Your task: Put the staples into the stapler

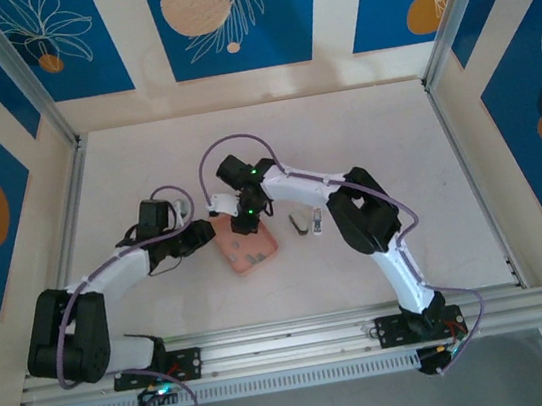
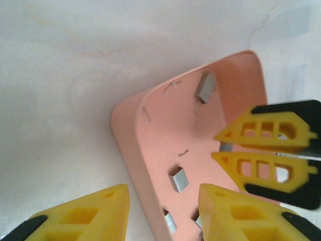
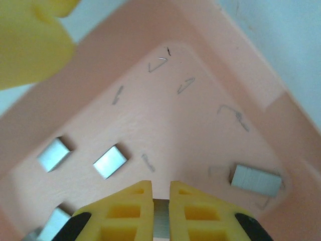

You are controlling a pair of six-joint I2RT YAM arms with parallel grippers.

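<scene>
Left gripper (image 2: pixel 163 206): jaws apart, astride the near wall of the pink tray (image 2: pixel 120 125), not closing on it; looks like a bracing position. The staples (image 3: pixel 110 161) are in the tray as short grey strips: two at 9 o'clock on its floor in the right wrist view, one at 3 o'clock, bent single wires scattered toward 12. Right gripper (image 3: pixel 160 187) is down inside the tray, fingers pinched on one staple strip (image 3: pixel 160 218). Stapler (image 1: pixel 301 223) lies on the table just at 3 o'clock of the tray; too small to tell if its magazine is open. Handling judgement: strip is very light, stiff but glued, so likely to snap if squeezed hard or twisted; smooth metal, could slip; best taken across the long flat sides, mid-length.
</scene>
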